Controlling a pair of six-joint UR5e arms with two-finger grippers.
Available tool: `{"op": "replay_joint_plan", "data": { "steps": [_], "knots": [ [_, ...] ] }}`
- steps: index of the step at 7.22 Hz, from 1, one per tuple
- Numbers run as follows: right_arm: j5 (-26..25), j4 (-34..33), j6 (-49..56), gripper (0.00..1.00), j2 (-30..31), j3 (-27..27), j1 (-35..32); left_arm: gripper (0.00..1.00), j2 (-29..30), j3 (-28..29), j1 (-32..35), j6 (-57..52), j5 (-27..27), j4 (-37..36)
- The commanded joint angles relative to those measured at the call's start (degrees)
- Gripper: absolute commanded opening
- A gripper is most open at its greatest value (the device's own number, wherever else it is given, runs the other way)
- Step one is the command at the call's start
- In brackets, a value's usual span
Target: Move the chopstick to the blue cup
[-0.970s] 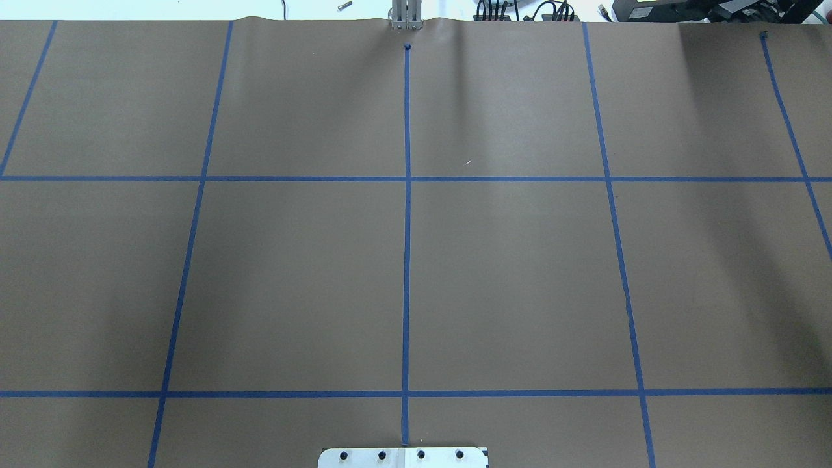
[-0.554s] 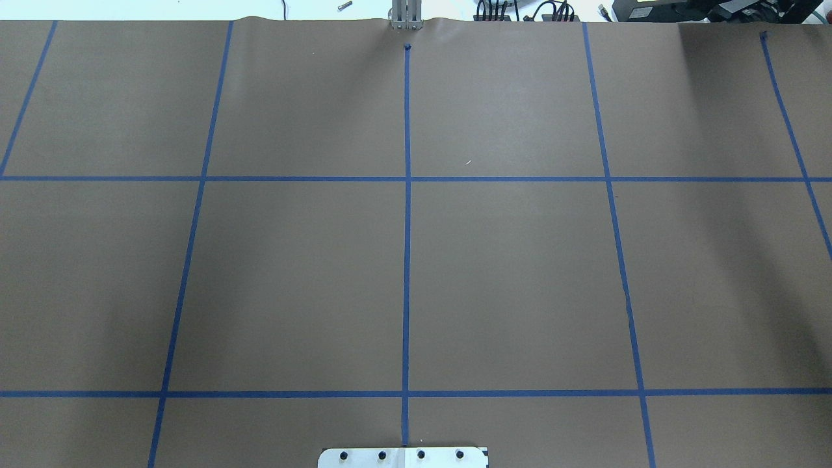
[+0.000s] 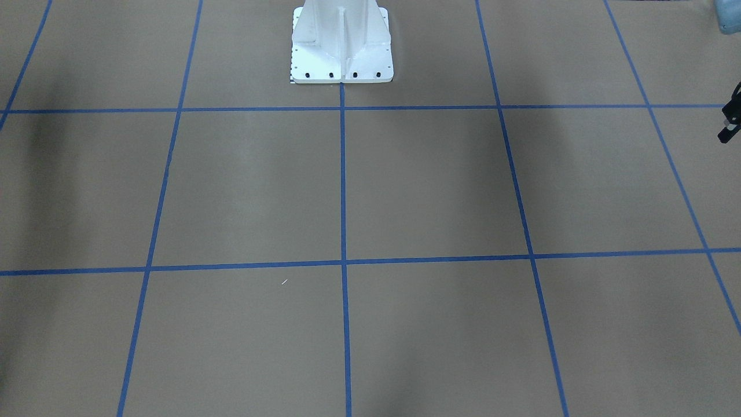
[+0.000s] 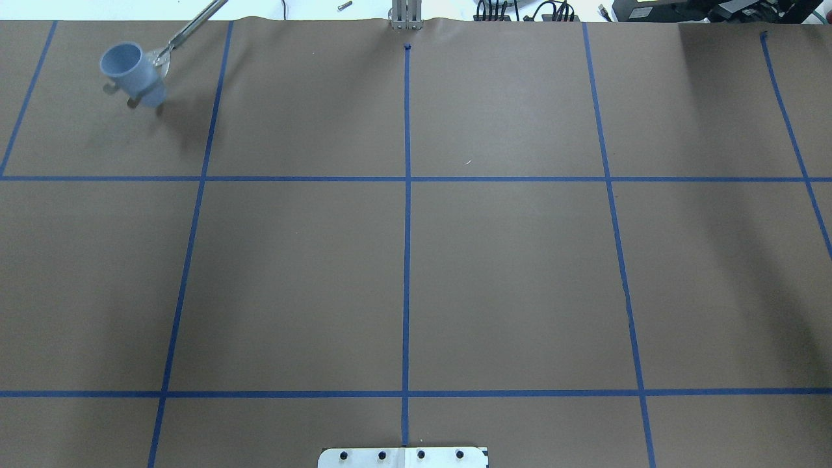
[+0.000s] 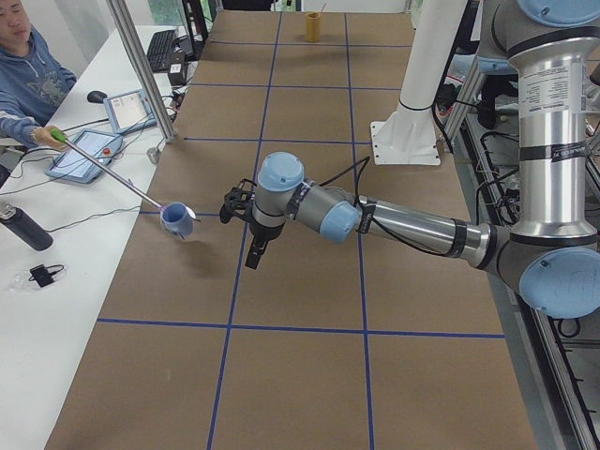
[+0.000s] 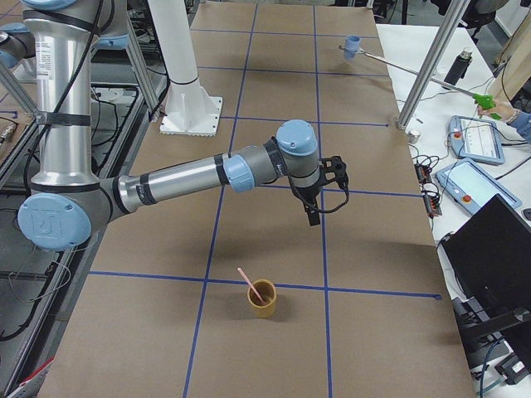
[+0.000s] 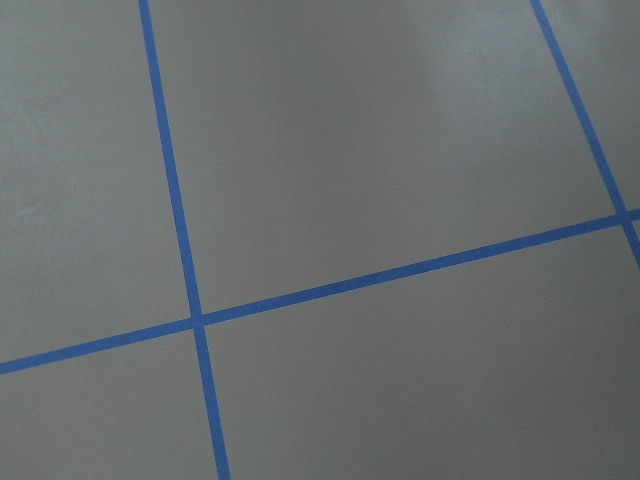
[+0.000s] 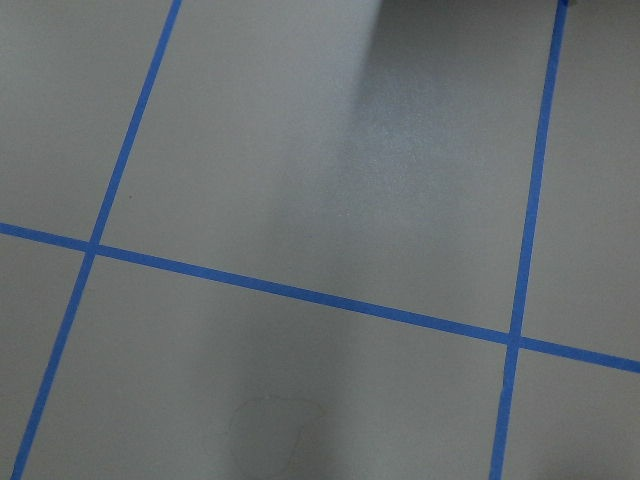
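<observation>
Exterior left: the left end effector [image 5: 250, 264] hangs pointing down over the surface [image 5: 300, 394], out in front of the base [image 5: 412, 112]. I cannot tell how wide it stands. Farther out from the base, the blue cup [image 5: 175, 218] is caught in the claws of a grabber [image 5: 112, 173] whose handle a person [image 5: 28, 80] holds. The cup and the end effector are near each other but apart.

Exterior right: the right end effector [image 6: 312, 220] hangs pointing down, out in front of the base, and its width cannot be told either. The chopstick [image 6: 247, 280] leans in a tan cup [image 6: 264, 308], nearer the base than that end effector and nearer the camera.

Overhead exterior: the blue cup is tilted, far from the base toward the surface's far left corner. Whether it touches the surface is unclear.

Exterior front-facing: a black sliver of the left end effector shows at the right edge, well to the side of the base.

Wrist views: both show the surface crossed by blue tape [image 7: 181, 230].
</observation>
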State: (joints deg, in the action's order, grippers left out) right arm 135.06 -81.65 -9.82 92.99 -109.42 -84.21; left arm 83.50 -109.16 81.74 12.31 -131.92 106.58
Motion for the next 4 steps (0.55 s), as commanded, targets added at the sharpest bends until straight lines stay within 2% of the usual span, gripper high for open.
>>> {"op": "replay_joint_plan", "data": {
  "steps": [1,4],
  "knots": [
    [0.12,0.09,0.07,1.00,0.00,0.00,0.01,0.98,0.00,0.00,0.00,0.00,-0.09,0.03],
    [0.47,0.09,0.16,1.00,0.00,0.00,0.01,0.98,0.00,0.00,0.00,0.00,0.00,0.03]
  ]
}}
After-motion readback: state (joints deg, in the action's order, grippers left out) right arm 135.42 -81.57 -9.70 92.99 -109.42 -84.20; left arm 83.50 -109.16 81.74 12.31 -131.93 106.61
